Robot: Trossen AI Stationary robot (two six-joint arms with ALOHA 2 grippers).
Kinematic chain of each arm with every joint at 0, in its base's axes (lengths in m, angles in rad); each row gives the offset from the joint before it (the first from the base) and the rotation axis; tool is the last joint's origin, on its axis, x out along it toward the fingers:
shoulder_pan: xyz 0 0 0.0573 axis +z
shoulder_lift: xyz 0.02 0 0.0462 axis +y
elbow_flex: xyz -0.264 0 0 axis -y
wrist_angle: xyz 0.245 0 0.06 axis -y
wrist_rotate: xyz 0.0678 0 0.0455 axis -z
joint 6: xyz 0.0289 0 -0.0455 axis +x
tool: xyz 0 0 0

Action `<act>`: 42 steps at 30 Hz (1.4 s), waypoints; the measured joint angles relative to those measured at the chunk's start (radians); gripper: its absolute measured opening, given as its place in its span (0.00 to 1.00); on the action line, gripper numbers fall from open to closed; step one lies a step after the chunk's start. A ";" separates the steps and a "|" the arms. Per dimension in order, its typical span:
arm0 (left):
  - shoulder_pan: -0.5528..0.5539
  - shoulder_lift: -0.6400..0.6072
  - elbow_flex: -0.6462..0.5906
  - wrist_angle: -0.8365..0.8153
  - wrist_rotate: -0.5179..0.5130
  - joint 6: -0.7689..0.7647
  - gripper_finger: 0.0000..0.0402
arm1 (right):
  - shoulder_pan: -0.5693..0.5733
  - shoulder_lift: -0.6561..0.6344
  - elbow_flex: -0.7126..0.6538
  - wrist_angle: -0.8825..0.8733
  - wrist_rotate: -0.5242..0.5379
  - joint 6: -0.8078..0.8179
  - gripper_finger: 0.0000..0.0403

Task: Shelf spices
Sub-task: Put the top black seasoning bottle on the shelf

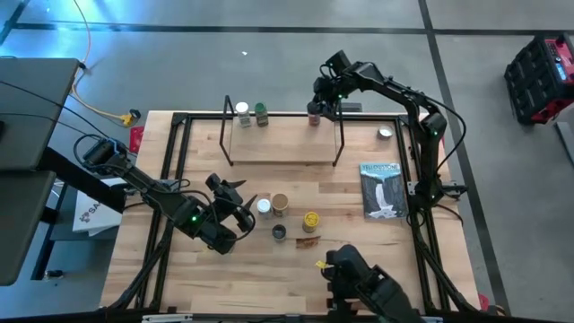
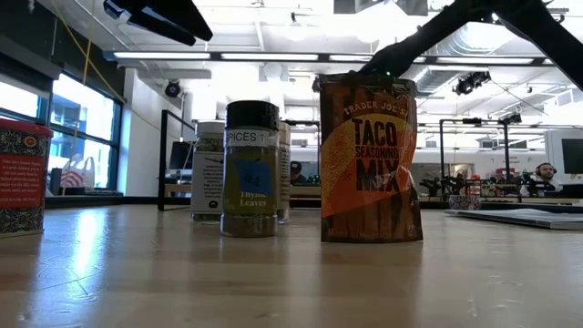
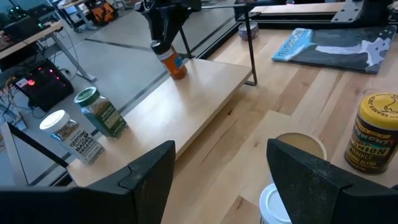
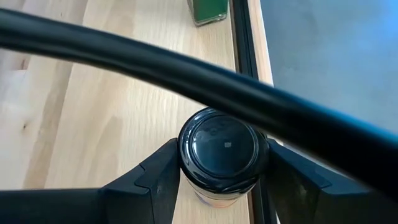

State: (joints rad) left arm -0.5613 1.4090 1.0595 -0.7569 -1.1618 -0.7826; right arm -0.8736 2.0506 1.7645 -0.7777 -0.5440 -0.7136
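The shelf (image 1: 280, 144) stands at the far middle of the table, with a white jar (image 1: 242, 112) and a green jar (image 1: 261, 113) upright on its board (image 3: 186, 93). My right gripper (image 1: 316, 106) is at the shelf's far right part, shut on an orange jar with a dark lid (image 3: 171, 60). My left gripper (image 3: 221, 180) hovers open over the near left. Beside it stand a white-lidded jar (image 1: 264, 205), a tan jar (image 1: 281, 204), a yellow jar (image 1: 310, 221) and a dark jar (image 1: 279, 232). A brown packet (image 1: 308, 240) is there too. My right gripper pinches the orange jar between its two fingers at the dark lid's sides (image 4: 184, 155). The fingers come slanting down from the far right. The jar hangs tilted below them, its bottom (image 3: 180, 73) at the board's far edge. Whether it touches the board I cannot tell.
A black wire upright (image 4: 186, 68) of the shelf crosses just in front of my right gripper. A waterfall book (image 1: 383, 188) and a silver tin (image 1: 385, 134) lie at the right. A red box (image 2: 20, 178) stands at the left. A taco packet (image 2: 369, 159) stands close to the low camera.
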 joint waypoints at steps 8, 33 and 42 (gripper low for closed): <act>0.000 0.000 0.000 0.000 -0.001 0.000 0.62 | -0.017 -0.002 0.000 -0.015 0.013 0.025 0.48; 0.000 0.000 0.000 0.004 0.001 -0.001 0.62 | -0.017 -0.003 0.000 -0.069 0.099 -0.026 0.56; 0.000 0.000 0.000 0.007 0.006 -0.001 0.62 | -0.011 -0.005 0.000 -0.074 0.100 -0.028 0.56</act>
State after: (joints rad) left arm -0.5617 1.4094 1.0595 -0.7502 -1.1557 -0.7837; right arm -0.8846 2.0455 1.7645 -0.8514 -0.4441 -0.7411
